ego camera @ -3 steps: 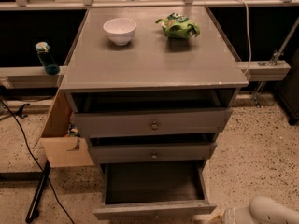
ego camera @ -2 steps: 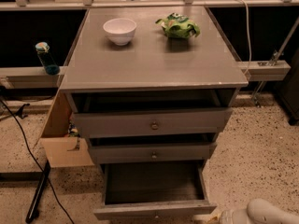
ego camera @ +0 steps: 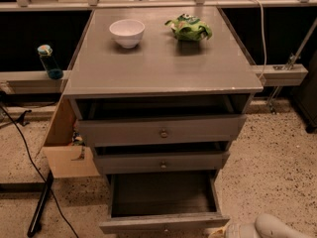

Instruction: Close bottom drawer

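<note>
The bottom drawer of the grey cabinet is pulled far out, showing its dark wood inside; its front runs along the picture's lower edge. Above it the middle drawer front and the top drawer front each stick out a little. My white arm shows at the bottom right corner, just right of the bottom drawer's front corner. The gripper is at the picture's lower edge next to that corner, mostly cut off.
A white bowl and a green bag sit on the cabinet top. An open cardboard box stands against the cabinet's left side. A black stand leg and cable lie on the floor left. A blue bottle stands on the left ledge.
</note>
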Controlling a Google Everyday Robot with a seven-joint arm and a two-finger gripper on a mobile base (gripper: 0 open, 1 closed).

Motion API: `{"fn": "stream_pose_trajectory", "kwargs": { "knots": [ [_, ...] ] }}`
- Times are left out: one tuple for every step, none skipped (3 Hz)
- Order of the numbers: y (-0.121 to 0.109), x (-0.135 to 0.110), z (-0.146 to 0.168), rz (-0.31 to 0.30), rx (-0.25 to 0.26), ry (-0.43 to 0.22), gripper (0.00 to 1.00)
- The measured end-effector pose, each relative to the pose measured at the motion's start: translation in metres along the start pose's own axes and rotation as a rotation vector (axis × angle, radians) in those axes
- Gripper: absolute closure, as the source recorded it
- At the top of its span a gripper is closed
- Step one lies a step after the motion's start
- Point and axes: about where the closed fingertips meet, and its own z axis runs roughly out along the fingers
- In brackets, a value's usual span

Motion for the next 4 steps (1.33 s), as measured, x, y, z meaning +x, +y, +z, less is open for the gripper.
{"fn": "stream_pose_trajectory", "kwargs": {
  "knots": [
    [0.003,0.005,0.002,0.003,-0.004,-0.002,1.00],
    [0.005,0.009,0.010,-0.017,-0.005,-0.027,1.00],
    [0.001,0.009,0.023,-0.058,-0.022,-0.073,1.00],
    [-0.004,0.003,0.033,-0.099,-0.039,-0.113,1.00]
  ]
}}
